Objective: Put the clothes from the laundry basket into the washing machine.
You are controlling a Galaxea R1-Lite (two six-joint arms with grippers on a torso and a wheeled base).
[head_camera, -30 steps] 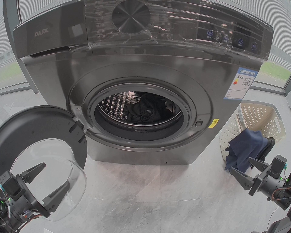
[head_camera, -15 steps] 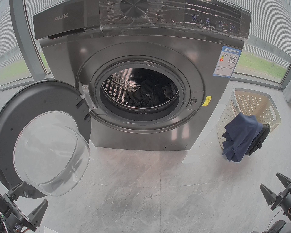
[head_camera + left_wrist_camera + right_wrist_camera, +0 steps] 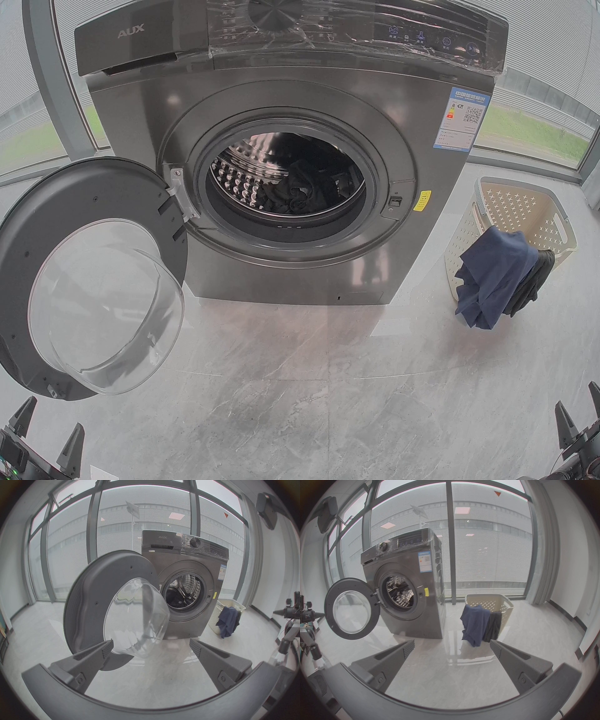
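Although the washing machine (image 3: 144, 119) holds dark clothing (image 3: 303, 187), two garments (image 3: 494, 275) overhang the laundry basket (image 3: 525, 184); left hand (image 3: 150, 642), right hand (image 3: 451, 642): spread.

Both jaws are formed of dark grey tapered fingers (image 3: 87, 659) on a curved grey crossbar (image 3: 140, 710); round screws (image 3: 82, 679) are seen at bases.
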